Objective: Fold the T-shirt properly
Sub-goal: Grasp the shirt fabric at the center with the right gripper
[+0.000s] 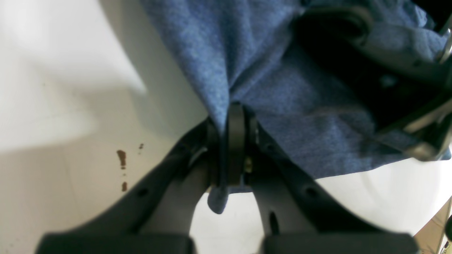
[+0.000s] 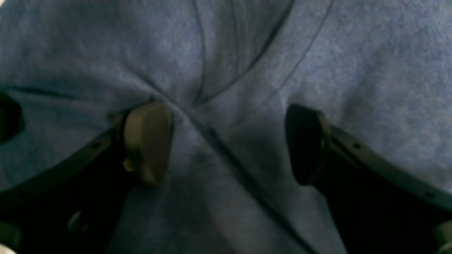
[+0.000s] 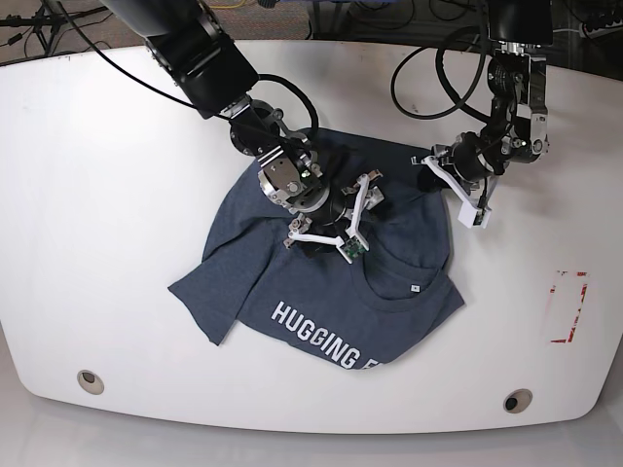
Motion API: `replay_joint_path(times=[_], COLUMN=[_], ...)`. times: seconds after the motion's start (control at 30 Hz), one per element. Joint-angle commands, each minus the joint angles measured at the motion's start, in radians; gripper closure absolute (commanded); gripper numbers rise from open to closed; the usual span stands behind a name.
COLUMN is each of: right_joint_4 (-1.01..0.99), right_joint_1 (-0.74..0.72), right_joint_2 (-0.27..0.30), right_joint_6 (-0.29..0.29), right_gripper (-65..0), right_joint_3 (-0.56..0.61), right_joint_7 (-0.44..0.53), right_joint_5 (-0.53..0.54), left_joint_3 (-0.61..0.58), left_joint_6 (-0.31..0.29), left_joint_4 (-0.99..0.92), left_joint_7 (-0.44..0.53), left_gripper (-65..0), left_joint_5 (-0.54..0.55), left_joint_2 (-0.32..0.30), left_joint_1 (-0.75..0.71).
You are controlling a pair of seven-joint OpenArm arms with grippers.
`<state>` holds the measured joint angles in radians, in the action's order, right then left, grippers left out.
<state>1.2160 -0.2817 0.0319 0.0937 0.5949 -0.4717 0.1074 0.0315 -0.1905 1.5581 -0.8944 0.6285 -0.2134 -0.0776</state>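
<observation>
Blue heathered T-shirt [image 3: 321, 292] is lying crumpled on the white table [image 3: 117, 243], its white lettering getting cut off by a fold, while the left gripper [image 1: 231, 148] is pinching its edge and the right gripper [image 2: 227, 144] is pressing wide-open on the cloth.

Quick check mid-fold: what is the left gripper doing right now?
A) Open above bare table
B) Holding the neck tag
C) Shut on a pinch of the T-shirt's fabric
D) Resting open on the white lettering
C: in the left wrist view the left gripper has its jaws closed together with a fold of the blue T-shirt pinched between them, a bit of cloth poking out below the grip.
</observation>
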Motion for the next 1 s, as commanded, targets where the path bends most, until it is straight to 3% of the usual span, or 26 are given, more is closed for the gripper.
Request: replay_joint_path(times=[0.0, 0.4, 0.63, 0.97], right_joint_4=[0.018, 0.006, -0.026, -0.067], right_joint_1=[-0.029, -0.041, -0.029, -0.031], right_joint_2=[0.001, 0.001, -0.046, -0.048], right_joint_6=[-0.008, -0.007, -0.005, -0.005], right_gripper=[-48.7, -48.7, -48.7, -48.7], right_joint_3=[-0.023, -0.056, -0.054, -0.054], right_joint_7=[0.029, 0.029, 0.027, 0.031], right_joint_5=[-0.008, -0.008, -0.01, -0.01], left_joint_3=[0.003, -0.017, -0.023, -0.023], left_joint_6=[-0.004, -0.004, -0.004, -0.004], left_joint_4=[0.021, 0.021, 0.02, 0.018], left_joint_7=[0.01, 0.01, 0.01, 0.01], left_gripper=[0.0, 0.0, 0.0, 0.0], left_joint_5=[0.012, 0.012, 0.012, 0.012], left_joint_2=[-0.008, -0.008, -0.008, -0.008], left_joint_1=[0.012, 0.012, 0.012, 0.012])
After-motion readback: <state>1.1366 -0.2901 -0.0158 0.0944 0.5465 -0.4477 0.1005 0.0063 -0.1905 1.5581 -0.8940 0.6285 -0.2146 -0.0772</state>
